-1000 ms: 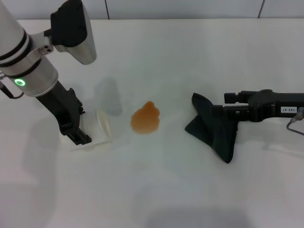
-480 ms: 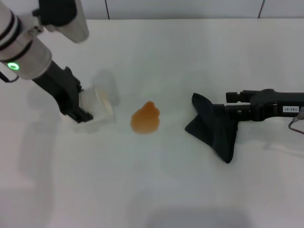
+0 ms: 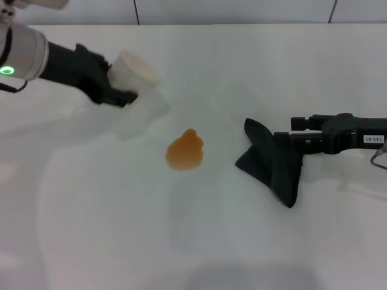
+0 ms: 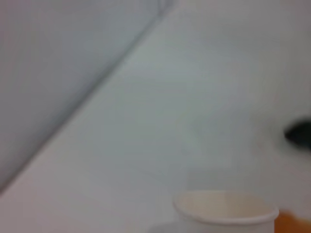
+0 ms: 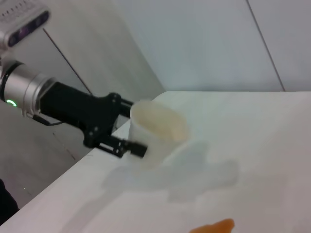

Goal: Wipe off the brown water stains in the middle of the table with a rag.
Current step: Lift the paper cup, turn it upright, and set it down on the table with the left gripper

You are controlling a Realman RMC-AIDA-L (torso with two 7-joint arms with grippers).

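Note:
The brown water stain (image 3: 185, 150) is an orange-brown blotch in the middle of the white table (image 3: 199, 241); its edge shows in the right wrist view (image 5: 214, 226). The dark rag (image 3: 273, 162) hangs crumpled to the stain's right, held by my right gripper (image 3: 284, 142), which is shut on it just above the table. My left gripper (image 3: 120, 89) is at the back left, shut on a translucent white cup (image 3: 132, 70) and holding it above the table. The cup also shows in the left wrist view (image 4: 224, 210) and the right wrist view (image 5: 154, 131).
A grey wall panel (image 3: 230, 11) runs along the table's far edge. My left arm (image 3: 36, 55) reaches in from the far left, my right arm (image 3: 351, 138) from the right edge.
My left gripper has lifted the cup off the table and carried it up and back, away from the stain. The right gripper and rag have barely moved.

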